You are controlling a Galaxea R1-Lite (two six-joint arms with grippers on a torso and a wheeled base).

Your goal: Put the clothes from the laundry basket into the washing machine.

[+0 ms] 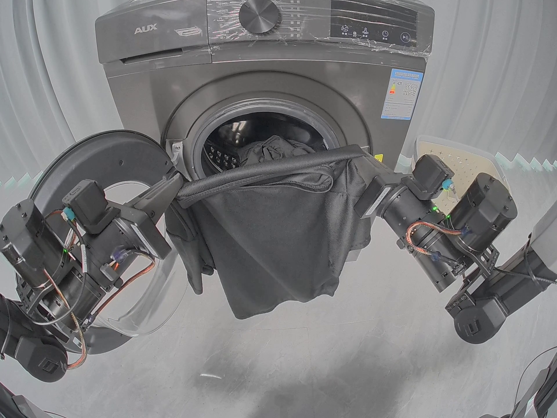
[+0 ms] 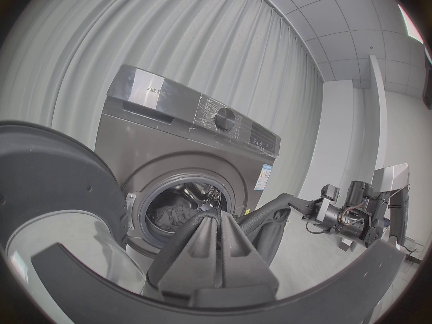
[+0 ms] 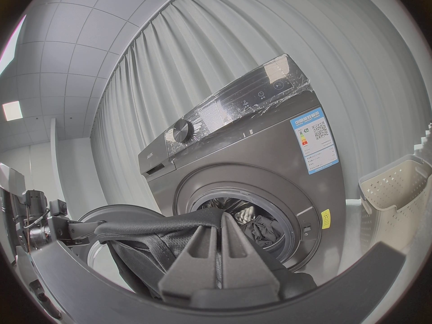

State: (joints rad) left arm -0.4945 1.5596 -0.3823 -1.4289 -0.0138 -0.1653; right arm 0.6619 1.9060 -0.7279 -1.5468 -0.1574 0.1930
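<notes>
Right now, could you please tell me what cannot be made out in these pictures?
- Drum contents: in the head view the black garment, stretched between left gripper and right gripper, covers the lower opening of the washing machine.
- Laundry basket inside: cut off by the right wrist view's edge; the right arm hides most in the head view.
- Garment type: folds hide its shape.

I am in a test room, like a lab or a studio, not a home. Long grey curtains hang behind the washing machine. The washing machine stands on a smooth grey floor, with clear plastic wrap on its top. Above are square ceiling panels and plain white walls. A pale laundry basket sits beside the machine.
</notes>
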